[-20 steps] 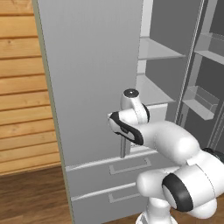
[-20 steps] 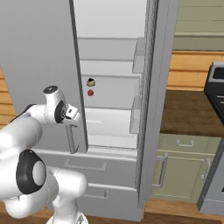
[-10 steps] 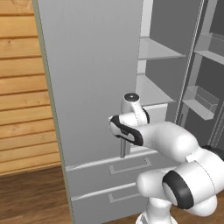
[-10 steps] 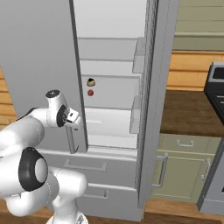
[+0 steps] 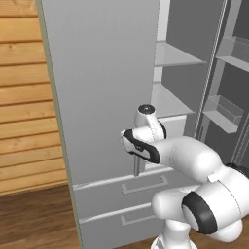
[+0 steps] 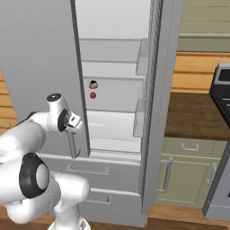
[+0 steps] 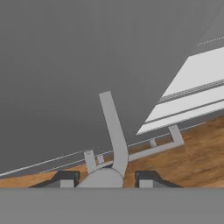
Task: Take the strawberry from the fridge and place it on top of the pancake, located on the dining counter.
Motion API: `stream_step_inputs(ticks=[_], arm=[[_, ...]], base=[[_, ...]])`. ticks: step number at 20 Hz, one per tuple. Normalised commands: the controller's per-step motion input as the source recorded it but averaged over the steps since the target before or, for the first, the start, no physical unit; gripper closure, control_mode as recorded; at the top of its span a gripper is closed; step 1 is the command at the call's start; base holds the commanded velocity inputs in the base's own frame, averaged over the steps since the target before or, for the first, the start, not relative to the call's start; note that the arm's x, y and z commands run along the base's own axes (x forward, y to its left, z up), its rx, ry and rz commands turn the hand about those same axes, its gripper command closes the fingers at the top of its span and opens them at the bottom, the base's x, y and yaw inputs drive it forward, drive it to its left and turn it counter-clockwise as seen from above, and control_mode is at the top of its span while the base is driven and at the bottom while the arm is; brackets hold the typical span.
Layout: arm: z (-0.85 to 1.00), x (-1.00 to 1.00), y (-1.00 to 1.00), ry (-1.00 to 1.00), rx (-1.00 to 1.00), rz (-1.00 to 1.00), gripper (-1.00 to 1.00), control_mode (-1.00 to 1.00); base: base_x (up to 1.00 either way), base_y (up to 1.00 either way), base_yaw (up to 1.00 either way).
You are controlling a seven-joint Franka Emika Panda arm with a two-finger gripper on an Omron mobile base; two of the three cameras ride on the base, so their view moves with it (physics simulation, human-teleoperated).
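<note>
End effector (image 7: 107, 178): open at the left door's vertical bar handle (image 7: 112, 131), low on the bar.
Strawberry (image 6: 92, 95): on a pale fridge (image 6: 40, 67) shelf — up and to the end effector's right, behind that door's edge.
Axis: handle upright — door likely swings wider first.

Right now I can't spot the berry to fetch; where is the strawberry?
In the right base view the strawberry sits on a middle fridge shelf, just below a small brownish object, near the left door's edge.

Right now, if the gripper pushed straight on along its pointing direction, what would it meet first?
The gripper is open at the door handle; straight ahead, probably the grey fridge door, though depth is unclear.
</note>
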Motion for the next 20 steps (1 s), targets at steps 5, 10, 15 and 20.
stream_step_inputs(ticks=[5,10,15,20], arm=[[-0.04,-0.59,0.18,0.0,0.0,-0.21,1.0,-1.0],[-0.11,-0.85,0.33,0.0,-0.02,-0.23,1.0,-1.0],[-0.08,-0.93,0.37,0.0,-0.05,-0.23,1.0,-1.0],[-0.16,-0.84,0.46,0.0,-0.1,-0.21,1.0,-1.0]], base=[[0.0,0.0,0.0],[0.0,0.0,0.0],[0.0,0.0,0.0],[0.0,0.0,0.0]])
